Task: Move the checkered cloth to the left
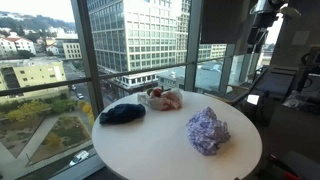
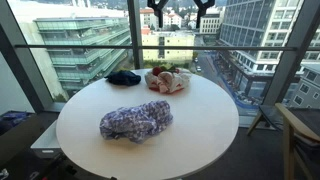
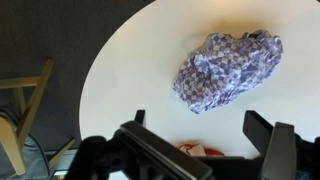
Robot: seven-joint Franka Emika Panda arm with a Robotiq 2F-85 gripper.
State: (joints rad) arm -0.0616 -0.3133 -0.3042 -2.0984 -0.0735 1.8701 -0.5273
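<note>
The checkered cloth is lying bunched on the round white table, resting toward one edge of the tabletop in one exterior view and near its middle in the other.

The gripper is hanging well above the table, apart from the cloth and touching nothing. In an exterior view it is showing only at the top edge of the frame, high over the far side of the table.

In the wrist view, the jaws are standing wide apart and holding nothing, and the cloth is appearing beyond the fingertips.

A dark blue cloth and a red-and-white cloth are lying near the window side.
</note>
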